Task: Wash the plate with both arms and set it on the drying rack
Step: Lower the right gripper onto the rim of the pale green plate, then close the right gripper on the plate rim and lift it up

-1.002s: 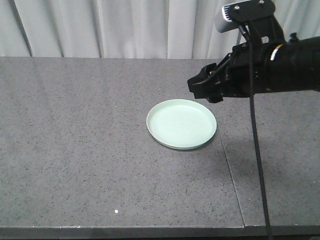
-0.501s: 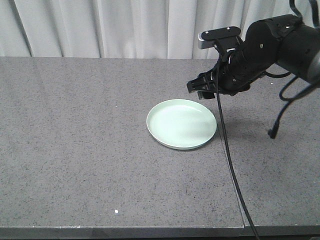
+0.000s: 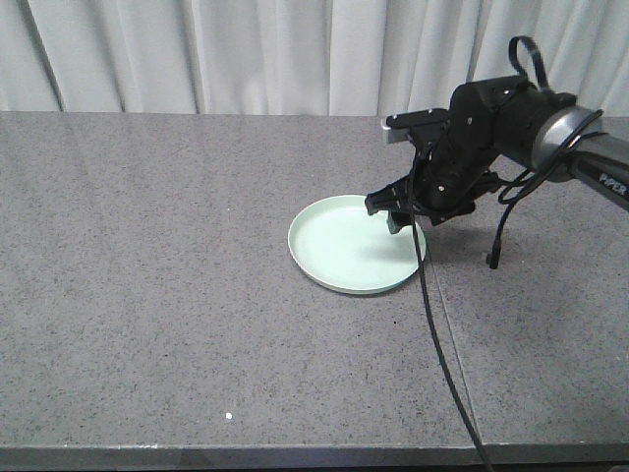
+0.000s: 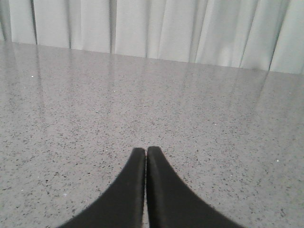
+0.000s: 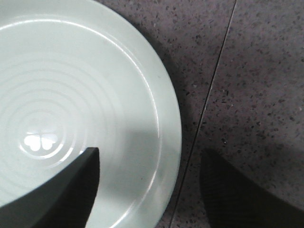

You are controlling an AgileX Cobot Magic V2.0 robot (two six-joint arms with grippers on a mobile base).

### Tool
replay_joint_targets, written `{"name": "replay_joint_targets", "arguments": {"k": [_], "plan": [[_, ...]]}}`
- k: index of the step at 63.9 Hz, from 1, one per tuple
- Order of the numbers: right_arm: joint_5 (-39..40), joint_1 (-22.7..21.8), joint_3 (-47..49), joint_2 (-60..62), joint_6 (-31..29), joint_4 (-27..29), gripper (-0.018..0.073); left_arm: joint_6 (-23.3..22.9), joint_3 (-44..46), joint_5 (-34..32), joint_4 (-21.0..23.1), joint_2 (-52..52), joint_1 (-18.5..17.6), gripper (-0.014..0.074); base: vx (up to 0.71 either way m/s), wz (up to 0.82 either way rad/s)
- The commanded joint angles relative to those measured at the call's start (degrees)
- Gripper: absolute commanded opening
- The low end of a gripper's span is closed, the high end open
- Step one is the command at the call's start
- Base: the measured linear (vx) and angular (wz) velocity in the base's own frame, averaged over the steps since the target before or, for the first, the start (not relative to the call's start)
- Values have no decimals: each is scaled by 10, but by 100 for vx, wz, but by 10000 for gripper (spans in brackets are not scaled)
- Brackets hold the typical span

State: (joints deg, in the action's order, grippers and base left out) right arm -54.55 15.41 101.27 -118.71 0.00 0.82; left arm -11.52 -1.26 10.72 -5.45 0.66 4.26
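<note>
**Approach to the rim grasp.** The pale mint plate (image 3: pixel 357 244) lies flat on the grey tabletop (image 3: pixel 147 246). The right claw (image 3: pixel 393 210) hangs low over the plate's rim on the arm's side, spread wide and empty. One finger (image 5: pixel 61 190) is over the plate's floor and the other is outside the rim, a stance suited to pinching that edge. The left claw (image 4: pixel 146 156), its fingers pressed together on nothing, faces bare tabletop with the plate out of its view, apparently held in reserve.
</note>
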Motion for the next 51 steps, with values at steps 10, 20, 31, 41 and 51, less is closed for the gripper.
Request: {"name": "replay_joint_targets", "arguments": {"k": [10, 20, 31, 41, 51], "plan": [[18, -2, 20, 8, 0, -4, 447, -1, 15, -39, 4, 8, 0, -6, 0, 0], [12, -2, 20, 6, 0, -4, 389, -1, 15, -39, 4, 8, 0, -6, 0, 0], [-2, -2, 20, 6, 0, -4, 169, -1, 15, -39, 4, 8, 0, -6, 0, 0], [-6, -2, 20, 6, -9, -4, -15, -1, 15, -39, 4, 8, 0, -6, 0, 0], [-8, -2, 20, 8, -11, -3, -8, -1, 15, -39, 4, 8, 0, -6, 0, 0]]}}
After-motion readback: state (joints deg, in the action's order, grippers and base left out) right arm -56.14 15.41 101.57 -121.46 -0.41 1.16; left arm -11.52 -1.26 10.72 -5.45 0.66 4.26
